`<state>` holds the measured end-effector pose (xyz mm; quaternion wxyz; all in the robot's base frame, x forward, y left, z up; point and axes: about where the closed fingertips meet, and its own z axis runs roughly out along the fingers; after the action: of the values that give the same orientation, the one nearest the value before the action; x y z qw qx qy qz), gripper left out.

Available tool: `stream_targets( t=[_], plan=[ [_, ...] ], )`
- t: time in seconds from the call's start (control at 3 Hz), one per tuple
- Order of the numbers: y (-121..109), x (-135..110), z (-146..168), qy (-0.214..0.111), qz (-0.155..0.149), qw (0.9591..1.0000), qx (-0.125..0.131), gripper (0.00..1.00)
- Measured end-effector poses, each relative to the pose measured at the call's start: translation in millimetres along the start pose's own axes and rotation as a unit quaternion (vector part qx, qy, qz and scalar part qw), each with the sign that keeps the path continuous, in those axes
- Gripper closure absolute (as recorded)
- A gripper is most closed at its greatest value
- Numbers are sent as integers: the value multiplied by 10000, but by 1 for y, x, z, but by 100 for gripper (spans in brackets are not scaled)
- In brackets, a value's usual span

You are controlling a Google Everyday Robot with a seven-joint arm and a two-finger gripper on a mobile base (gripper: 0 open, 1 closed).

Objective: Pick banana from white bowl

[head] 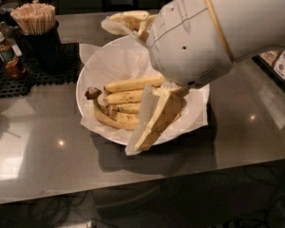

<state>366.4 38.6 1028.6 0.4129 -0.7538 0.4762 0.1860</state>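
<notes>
The gripper (121,86) hangs over the white bowl (83,87) at the centre of the frame, its two pale yellow fingers (157,118) spread wide and pinching nothing. One finger reaches past the bowl's far rim at upper centre. The other slants down across the right-hand ends of the fruit towards the near rim. The bulky grey arm (213,27) fills the upper right.

The banana (138,83), long and nearly straight, lies uppermost in the pile inside the bowl on crinkled white paper (109,61). Its right end is hidden under the arm. Below it lie further bananas, the lowest a curved banana (109,121) with a dark stem knob at its left.

The bowl sits on a grey counter (47,151). At upper left are a black holder (45,46) of wooden sticks (34,17) and a small sauce bottle (7,56), both on a black mesh mat (19,80).
</notes>
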Motion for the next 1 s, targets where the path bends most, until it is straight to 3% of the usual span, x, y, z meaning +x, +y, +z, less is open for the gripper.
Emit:
stream_targets(
  t=[0.33,0.67,1.0],
  plan=[
    [-2,5,37,-296,78,9991,-296,0],
    [-14,26,51,-200,244,9986,-416,0],
    [-29,58,60,173,476,9977,-451,0]
  ],
)
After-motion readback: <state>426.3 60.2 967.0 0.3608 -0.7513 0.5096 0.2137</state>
